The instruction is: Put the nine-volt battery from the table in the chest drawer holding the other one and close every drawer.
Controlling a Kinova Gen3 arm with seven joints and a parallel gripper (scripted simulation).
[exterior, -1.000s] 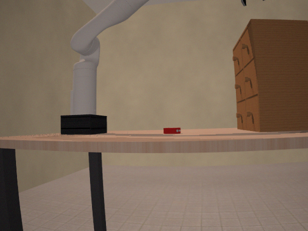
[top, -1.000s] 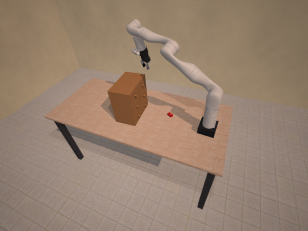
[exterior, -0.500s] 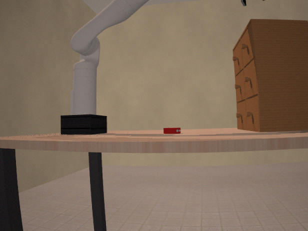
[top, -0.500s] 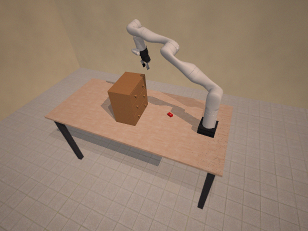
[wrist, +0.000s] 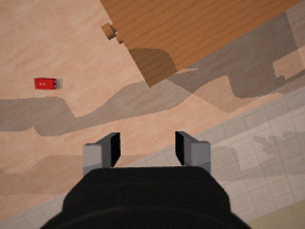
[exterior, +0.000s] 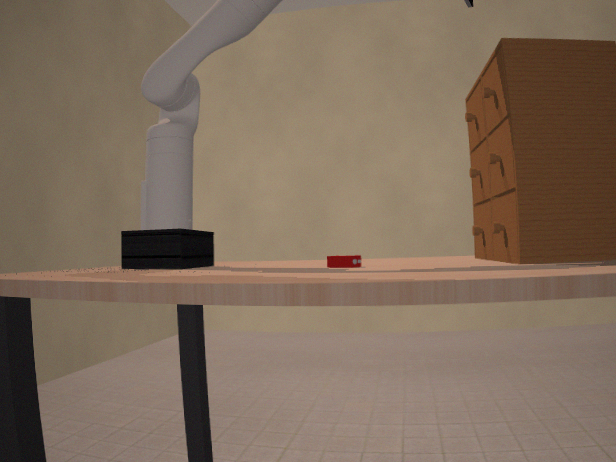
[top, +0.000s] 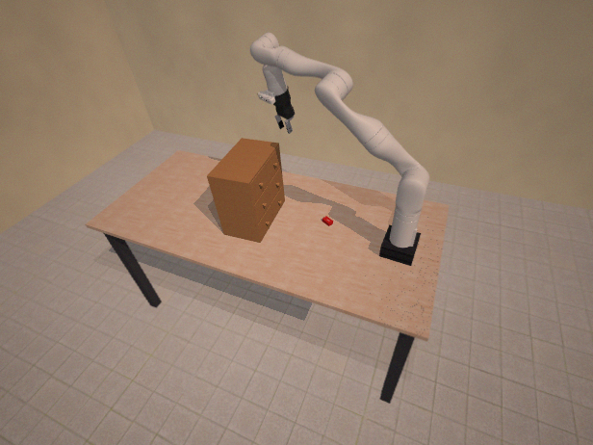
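Observation:
A small wooden chest (top: 247,188) stands on the table with several drawers in two columns, each with a knob, all pushed in. It also shows in the exterior view (exterior: 545,150) and from above in the wrist view (wrist: 194,30). A red nine-volt battery (top: 327,221) lies flat on the table between the chest and the arm's base; it also shows in the exterior view (exterior: 344,261) and the wrist view (wrist: 46,84). My gripper (top: 284,124) hangs high above the chest's back corner, open and empty, as the wrist view (wrist: 147,148) shows. The drawers' contents are hidden.
The arm's black base (top: 399,246) sits near the table's right edge. The table's far edge and the tiled floor (wrist: 259,144) show beyond the chest in the wrist view.

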